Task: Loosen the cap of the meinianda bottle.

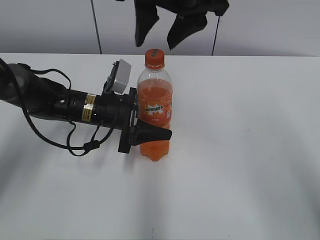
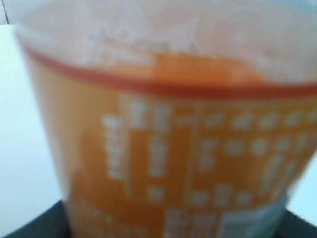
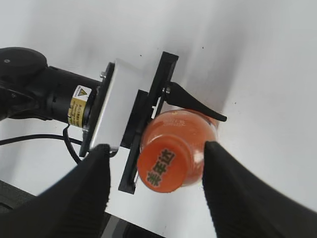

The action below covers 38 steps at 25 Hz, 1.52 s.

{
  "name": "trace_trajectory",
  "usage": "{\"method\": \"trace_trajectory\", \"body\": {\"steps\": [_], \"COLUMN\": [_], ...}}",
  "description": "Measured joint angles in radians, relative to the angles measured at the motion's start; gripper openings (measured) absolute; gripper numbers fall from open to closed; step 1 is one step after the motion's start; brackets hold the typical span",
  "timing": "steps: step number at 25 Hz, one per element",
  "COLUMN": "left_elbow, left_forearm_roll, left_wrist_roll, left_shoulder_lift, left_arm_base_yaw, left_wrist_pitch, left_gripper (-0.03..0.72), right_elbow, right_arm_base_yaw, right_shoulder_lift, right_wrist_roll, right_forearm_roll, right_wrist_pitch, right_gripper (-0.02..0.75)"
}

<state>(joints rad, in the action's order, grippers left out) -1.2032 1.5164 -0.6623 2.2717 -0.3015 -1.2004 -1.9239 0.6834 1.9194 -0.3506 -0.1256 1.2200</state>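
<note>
In the exterior view, the meinianda bottle point(image 1: 155, 107) is seen standing upright near the middle of the white table point(image 1: 250, 150), its long axis vertical and the cap point(image 1: 154, 58) pointing straight up. The left gripper point(image 1: 150, 131) is closed around the lower body of the bottle from the left side, one dark finger showing across the front below the label. The right gripper point(image 1: 172, 27) hangs above the cap with its fingers spread and nothing held. In the left wrist view, only the blurred label and liquid line of the bottle point(image 2: 168, 148) fill the frame, so the grip itself cannot be judged there. In the right wrist view, taken from above, the cap point(image 3: 161, 168) is seen end-on between the two spread right fingers point(image 3: 89, 193), neither of which touches it. For the step to be done well, the right gripper would best be lowered squarely until the ribbed side of the cap is spanned, then closed and turned about the vertical axis while the body is kept firmly braced by the left.
</note>
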Motion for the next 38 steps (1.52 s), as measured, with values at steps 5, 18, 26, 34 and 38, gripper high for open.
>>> {"method": "trace_trajectory", "body": {"steps": [5,18,26,34,38], "left_elbow": [0.0,0.0,0.0,0.0,0.0], "left_forearm_roll": [0.0,-0.001,-0.001,-0.001,-0.001], "left_wrist_roll": [-0.001,-0.001,-0.001,-0.002,-0.002], "left_shoulder_lift": [0.0,0.0,0.0,0.0,0.0], "left_arm_base_yaw": [0.0,0.0,0.0,0.0,0.0], "left_wrist_pitch": [0.0,0.0,0.0,0.0,0.0], "left_gripper": [0.415,0.415,0.415,0.414,0.414], "right_elbow": [0.008,0.01,0.032,0.048,0.048], "right_arm_base_yaw": [0.0,0.0,0.0,0.0,0.0], "right_shoulder_lift": [0.0,0.026,0.026,0.024,0.021], "right_wrist_roll": [-0.005,-0.009,-0.008,-0.005,-0.005], "right_forearm_roll": [0.0,-0.002,-0.009,-0.017,-0.024], "right_wrist_pitch": [0.0,0.001,-0.001,0.001,0.001], "right_gripper": [0.442,0.442,0.437,0.349,0.344]}}
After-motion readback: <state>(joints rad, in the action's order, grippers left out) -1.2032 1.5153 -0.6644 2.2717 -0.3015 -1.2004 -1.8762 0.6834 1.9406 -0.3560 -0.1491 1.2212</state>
